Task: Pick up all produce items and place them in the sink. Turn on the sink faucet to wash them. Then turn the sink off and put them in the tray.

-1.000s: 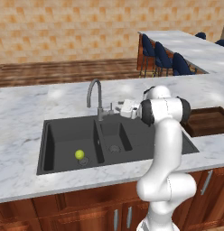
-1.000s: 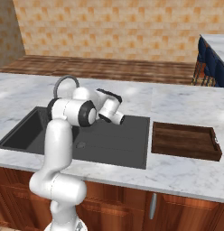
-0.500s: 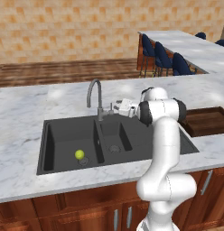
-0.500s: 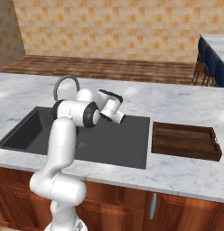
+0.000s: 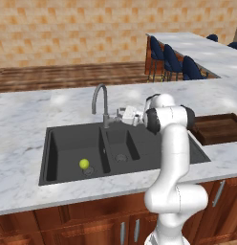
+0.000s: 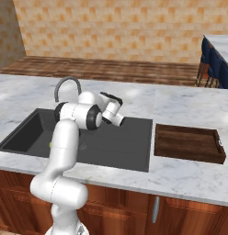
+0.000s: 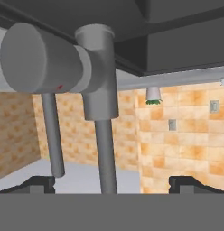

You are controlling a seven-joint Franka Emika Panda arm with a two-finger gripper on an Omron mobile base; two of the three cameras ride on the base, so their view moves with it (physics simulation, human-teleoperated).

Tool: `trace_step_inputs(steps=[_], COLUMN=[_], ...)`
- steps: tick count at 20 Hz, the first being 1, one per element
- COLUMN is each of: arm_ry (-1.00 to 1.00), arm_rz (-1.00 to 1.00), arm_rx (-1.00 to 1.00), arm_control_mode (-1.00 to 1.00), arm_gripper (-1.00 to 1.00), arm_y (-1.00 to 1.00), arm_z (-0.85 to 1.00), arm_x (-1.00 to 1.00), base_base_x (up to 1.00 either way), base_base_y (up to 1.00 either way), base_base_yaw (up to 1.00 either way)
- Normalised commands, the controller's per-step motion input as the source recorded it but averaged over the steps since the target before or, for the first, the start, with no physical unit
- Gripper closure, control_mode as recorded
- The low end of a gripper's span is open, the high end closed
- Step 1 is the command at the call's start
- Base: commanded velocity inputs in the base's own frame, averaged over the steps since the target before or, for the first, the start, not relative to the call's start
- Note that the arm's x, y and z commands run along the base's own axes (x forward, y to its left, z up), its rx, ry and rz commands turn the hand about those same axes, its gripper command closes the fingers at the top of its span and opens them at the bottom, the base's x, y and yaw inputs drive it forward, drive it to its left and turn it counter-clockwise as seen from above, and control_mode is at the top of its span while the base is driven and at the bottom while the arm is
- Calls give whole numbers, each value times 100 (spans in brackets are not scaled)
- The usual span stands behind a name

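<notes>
From the left base view, you see the arm rise from the lower right, bend at a high elbow and reach left, so the gripper sits just beside the base of the sink faucet, at the back edge of the sink. The lime lies on the floor of the large left basin, near the divider and well apart from the gripper. The tray rests on the counter to the right of the sink, partly behind the arm. Open marble lies left of the sink; blue stools stand far back.

From the right base view, you get the arm's other side: the wrist hangs over the sink's rear portion, with the faucet's curved spout arching behind the shoulder. The tray shows whole here, just beside the sink's right edge.

In the hand view, which is rolled over, you look straight at the faucet's stem and its cylindrical handle, very close. The two fingertips stand far apart at the bottom corners, nothing between them, so the gripper is wide.
</notes>
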Motion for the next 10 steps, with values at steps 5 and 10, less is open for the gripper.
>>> trace_step_inputs(steps=[5,10], arm_ry=[0,4], arm_rz=[0,-4], arm_rx=[0,0], arm_control_mode=[-100,-100], arm_gripper=[-100,-100], arm_y=[0,-1], arm_z=[0,-2], arm_x=[29,27], base_base_x=[0,0], base_base_y=[0,0], base_base_yaw=[0,0])
